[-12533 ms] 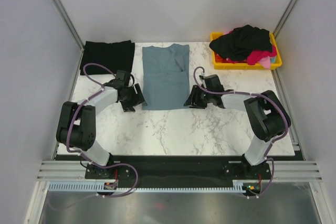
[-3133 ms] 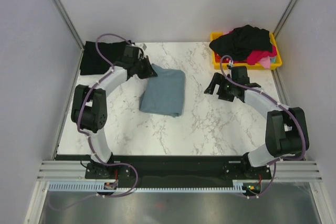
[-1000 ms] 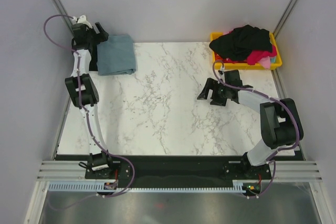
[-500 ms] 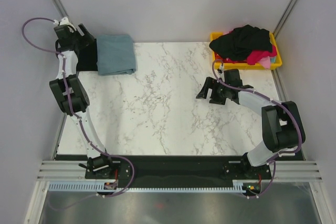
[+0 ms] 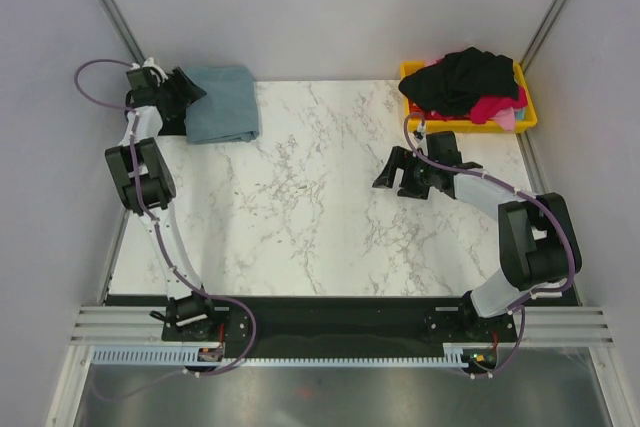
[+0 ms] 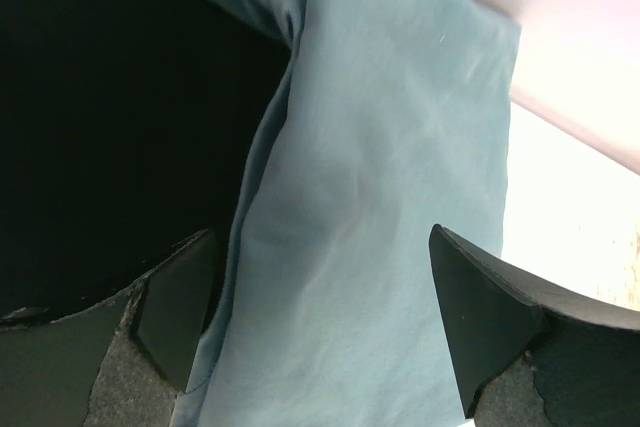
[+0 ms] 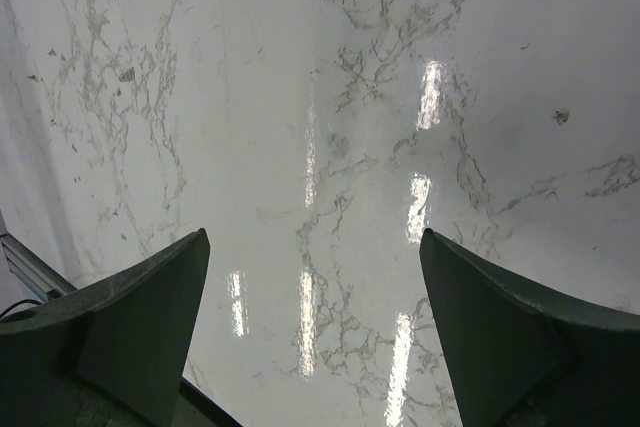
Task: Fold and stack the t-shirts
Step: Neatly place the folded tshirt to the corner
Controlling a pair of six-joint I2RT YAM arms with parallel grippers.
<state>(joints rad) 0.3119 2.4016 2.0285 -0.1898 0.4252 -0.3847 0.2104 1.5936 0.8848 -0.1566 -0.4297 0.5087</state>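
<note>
A folded blue-grey t-shirt (image 5: 222, 104) lies at the table's back left corner, on top of a folded black t-shirt (image 5: 171, 119) that shows only as a strip at its left. My left gripper (image 5: 188, 89) hovers open at the blue-grey shirt's left edge. In the left wrist view its fingers (image 6: 175, 317) straddle the blue-grey t-shirt (image 6: 380, 197) without pinching it, with the black t-shirt (image 6: 100, 127) to the left. My right gripper (image 5: 392, 175) hangs open and empty over bare marble (image 7: 320, 147), right of centre.
A yellow bin (image 5: 425, 127) at the back right holds a heap of black shirts (image 5: 465, 77) and pink-red shirts (image 5: 495, 107). Grey walls and metal posts close in the table's left, back and right sides.
My left gripper swung out toward the left wall, then came back down to the blue-grey shirt's left edge. The shirt has moved from the table's centre onto the black shirt. The right arm barely moved.
</note>
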